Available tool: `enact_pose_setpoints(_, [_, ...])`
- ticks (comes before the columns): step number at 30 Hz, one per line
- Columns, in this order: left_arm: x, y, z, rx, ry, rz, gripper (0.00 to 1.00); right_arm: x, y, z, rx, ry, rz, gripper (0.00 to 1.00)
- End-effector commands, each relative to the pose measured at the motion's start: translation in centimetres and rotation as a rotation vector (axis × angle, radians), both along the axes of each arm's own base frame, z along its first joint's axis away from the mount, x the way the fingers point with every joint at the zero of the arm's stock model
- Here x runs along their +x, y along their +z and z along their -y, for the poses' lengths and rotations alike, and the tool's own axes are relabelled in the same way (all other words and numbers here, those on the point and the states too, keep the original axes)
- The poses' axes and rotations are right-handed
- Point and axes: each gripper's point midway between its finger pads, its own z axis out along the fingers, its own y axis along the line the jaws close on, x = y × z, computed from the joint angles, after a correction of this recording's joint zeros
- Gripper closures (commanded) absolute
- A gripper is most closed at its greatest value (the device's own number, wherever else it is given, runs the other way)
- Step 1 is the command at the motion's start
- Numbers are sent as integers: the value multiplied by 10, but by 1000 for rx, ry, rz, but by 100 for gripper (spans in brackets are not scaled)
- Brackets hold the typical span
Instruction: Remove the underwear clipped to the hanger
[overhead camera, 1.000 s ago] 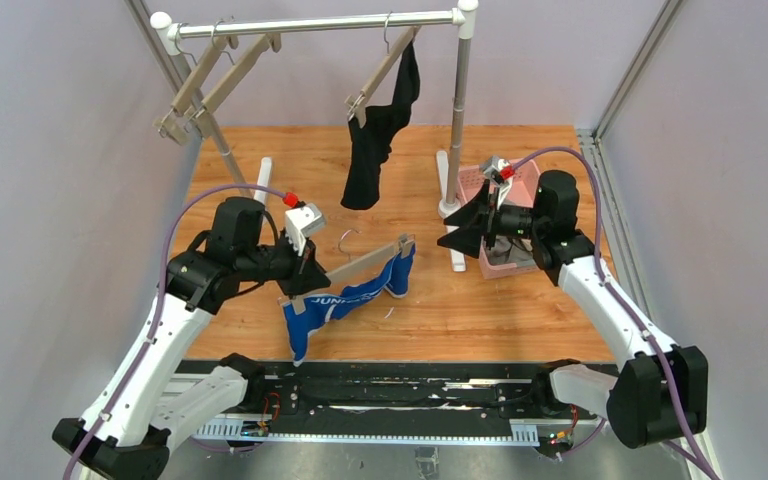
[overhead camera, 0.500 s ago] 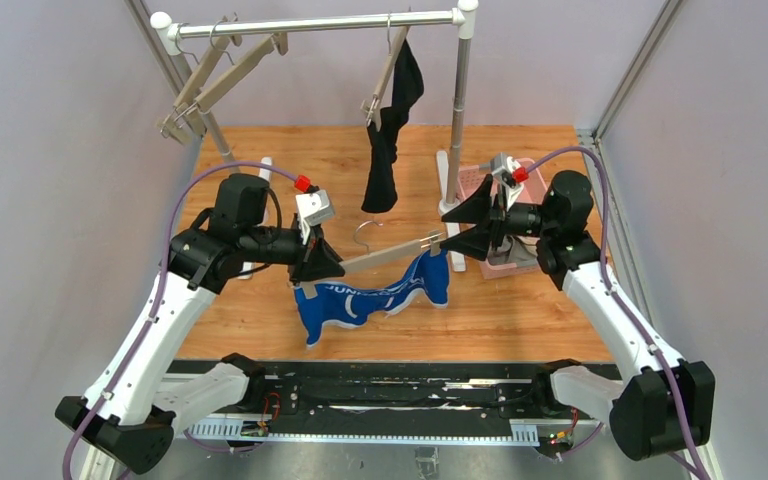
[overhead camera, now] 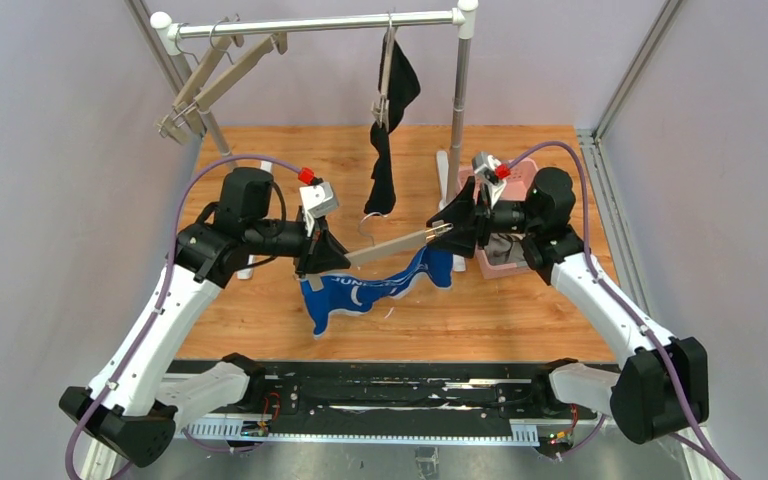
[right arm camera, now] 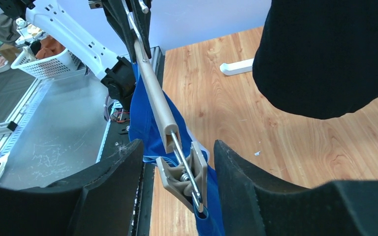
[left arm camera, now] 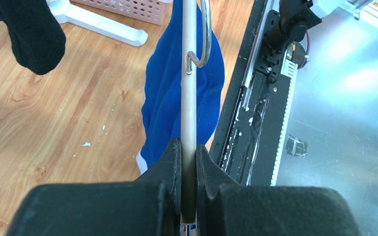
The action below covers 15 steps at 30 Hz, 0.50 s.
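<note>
While the left gripper is clamping one end of the hanger, its bar is running straight across above the desk toward the right gripper, whose jaws are standing apart on either side of the far clip; the blue underwear is hanging beneath the bar, pinned at that clip.

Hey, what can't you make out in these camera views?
Clip of the wooden hanger by the left tool: left wrist view, behind the tool.
Contents of the pink basket: top view, under the right arm.
Clips on the black briefs: top view, too small; right wrist view, cut by top edge.
Lettering on the blue briefs: top view, too small to read.
</note>
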Motion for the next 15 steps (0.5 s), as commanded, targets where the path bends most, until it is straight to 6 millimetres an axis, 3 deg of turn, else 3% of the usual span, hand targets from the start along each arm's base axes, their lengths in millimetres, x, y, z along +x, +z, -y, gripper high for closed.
enact_pose_setpoints(1, [2,11,7,-34,-21,40,100,0,14,-6,20,19,49,50])
enact_pose_setpoints(3, [3,11,7,-31,-18,42,100,0,13,-6,19,21,45,64])
enact_pose_setpoints(6, [4,9,7,-26,-12,40,100,0,14,-7,20,13,52,97])
enact_pose_setpoints(7, [5,10,7,-27,-8,41,100,0,14,-6,19,6,54,99])
enact_pose_setpoints(10, [6,14,8,-46,1,50,100,1,15,-6,16,-10,57,99])
enact_pose_setpoints(11, [7,15,9,-52,3,54,100,2,15,-6,14,-19,51,91])
enact_pose_setpoints(13, [8,17,9,-59,7,59,100,6,17,-5,9,-51,44,63])
enact_pose_setpoints(15, [9,21,10,-63,11,67,100,7,22,-3,7,-91,53,56])
